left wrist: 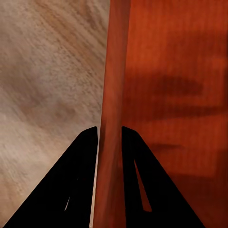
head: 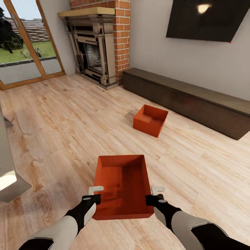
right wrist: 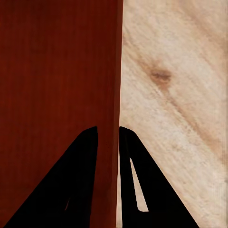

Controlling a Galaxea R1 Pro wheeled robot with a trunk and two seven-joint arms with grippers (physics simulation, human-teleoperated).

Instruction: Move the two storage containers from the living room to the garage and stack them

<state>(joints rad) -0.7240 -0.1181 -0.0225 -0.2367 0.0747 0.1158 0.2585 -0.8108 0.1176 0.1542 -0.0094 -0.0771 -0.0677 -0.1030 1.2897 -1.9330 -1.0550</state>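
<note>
Left tool (head: 95,194), right tool (head: 155,194), clamping near container (head: 122,185) side walls

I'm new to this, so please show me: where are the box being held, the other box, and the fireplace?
held box (head: 121,184), head view, inside bottom.
other box (head: 150,120), head view, inside bottom.
fireplace (head: 93,57), head view, dark opening.

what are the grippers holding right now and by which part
Both hold the near storage container: the left gripper clamps its left side wall, the right gripper its right side wall.
</note>
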